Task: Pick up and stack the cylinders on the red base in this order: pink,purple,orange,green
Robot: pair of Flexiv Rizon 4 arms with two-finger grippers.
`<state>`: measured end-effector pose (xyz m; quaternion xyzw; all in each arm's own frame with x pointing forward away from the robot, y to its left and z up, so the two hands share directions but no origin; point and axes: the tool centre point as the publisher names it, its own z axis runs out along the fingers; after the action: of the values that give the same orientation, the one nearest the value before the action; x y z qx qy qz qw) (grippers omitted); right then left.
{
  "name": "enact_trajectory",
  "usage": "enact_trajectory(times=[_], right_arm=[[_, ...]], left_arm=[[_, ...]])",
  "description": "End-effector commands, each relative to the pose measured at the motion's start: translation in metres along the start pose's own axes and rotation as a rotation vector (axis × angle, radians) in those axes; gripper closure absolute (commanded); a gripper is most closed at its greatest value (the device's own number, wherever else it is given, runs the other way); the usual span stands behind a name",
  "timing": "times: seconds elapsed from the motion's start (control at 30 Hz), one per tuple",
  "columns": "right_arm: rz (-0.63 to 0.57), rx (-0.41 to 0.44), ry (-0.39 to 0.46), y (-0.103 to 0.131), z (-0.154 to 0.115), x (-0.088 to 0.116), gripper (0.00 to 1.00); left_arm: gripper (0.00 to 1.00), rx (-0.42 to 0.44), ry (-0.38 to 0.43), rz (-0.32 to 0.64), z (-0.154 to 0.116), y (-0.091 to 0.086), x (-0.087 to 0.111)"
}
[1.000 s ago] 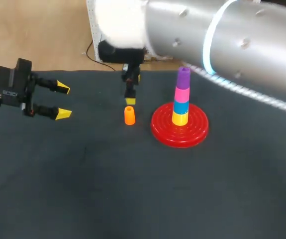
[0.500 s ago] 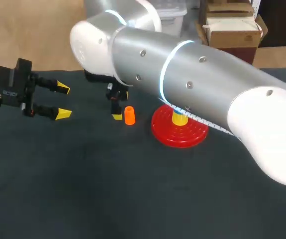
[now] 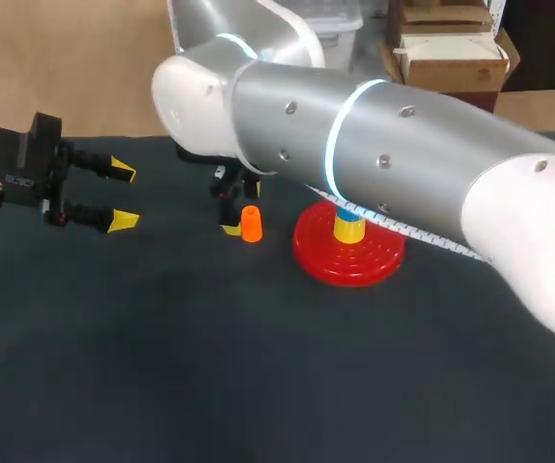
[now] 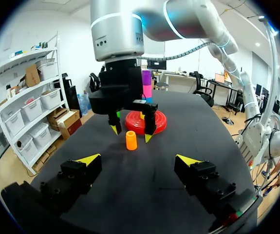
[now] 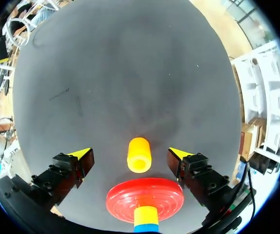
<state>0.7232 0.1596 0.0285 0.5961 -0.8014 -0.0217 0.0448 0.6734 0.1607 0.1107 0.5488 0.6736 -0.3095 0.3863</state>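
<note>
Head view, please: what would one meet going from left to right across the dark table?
Left gripper with yellow fingertips → small orange cylinder → round ridged red base.

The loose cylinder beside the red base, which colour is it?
The cylinder is orange; the left wrist view shows it best.

Dark table (image 3: 161, 367), matte, cloth-like surface

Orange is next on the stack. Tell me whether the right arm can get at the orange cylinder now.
Probably yes: the right end effector is open with the orange cylinder between its fingers, untouched, nothing in the way.
</note>
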Motion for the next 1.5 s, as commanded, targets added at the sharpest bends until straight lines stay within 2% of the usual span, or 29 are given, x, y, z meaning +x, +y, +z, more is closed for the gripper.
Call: enact_trajectory(times=[0.03,0.13,0.2,0.27,0.3,0.47,0.53,0.6,0.67,0.77,0.97,1.1,1.23,1.33,1.5], right_arm=[[0.02,0.023,-0.077,0.005,0.003,0.016,0.07],[0.022,0.027,-0.077,0.004,0.003,0.016,0.07],[0.021,0.029,-0.076,0.004,0.003,0.016,0.11],[0.02,0.03,-0.074,0.003,0.002,0.016,0.35],[0.019,0.031,-0.074,0.003,0.002,0.016,0.51],[0.01,0.028,-0.074,0.004,0.002,0.014,0.67],[0.006,0.027,-0.07,0.004,0.002,0.013,0.79],[0.007,0.032,-0.058,0.004,0.002,0.014,1.0],[0.014,0.057,-0.065,0.005,-0.002,0.016,1.0],[0.031,0.11,-0.08,0.001,-0.024,0.024,1.0],[0.038,0.215,-0.104,-0.014,-0.103,0.05,1.0],[0.032,0.229,-0.1,-0.022,-0.157,0.078,1.0],[0.059,0.257,-0.107,-0.023,-0.199,0.108,1.0],[0.093,0.269,-0.143,-0.019,-0.214,0.128,1.0],[0.169,0.235,-0.204,-0.013,-0.219,0.156,1.0]], left_arm=[[0.0,-0.001,-0.004,0.002,0.0,0.0,0.001],[0.0,-0.001,-0.004,0.002,0.0,0.0,0.001],[0.0,-0.001,-0.004,0.002,0.0,0.0,0.001],[0.0,-0.001,-0.004,0.002,0.0,0.0,0.001],[0.0,-0.001,-0.004,0.002,0.0,0.0,0.001],[0.0,-0.001,-0.004,0.002,0.0,0.0,0.001],[0.0,-0.001,-0.004,0.002,0.0,0.0,0.001],[0.0,-0.001,-0.004,0.002,0.0,0.0,0.001],[0.0,-0.001,-0.004,0.002,0.0,0.0,0.001],[0.0,-0.001,-0.004,0.002,0.0,0.0,0.001],[0.0,-0.001,-0.004,0.002,0.0,0.0,0.001],[0.0,-0.001,-0.004,0.002,0.0,0.0,0.001],[0.0,-0.001,-0.004,0.002,0.0,0.0,0.001],[0.0,-0.001,-0.004,0.002,0.0,0.0,0.001],[0.0,-0.001,-0.004,0.002,0.0,0.0,0.001]])
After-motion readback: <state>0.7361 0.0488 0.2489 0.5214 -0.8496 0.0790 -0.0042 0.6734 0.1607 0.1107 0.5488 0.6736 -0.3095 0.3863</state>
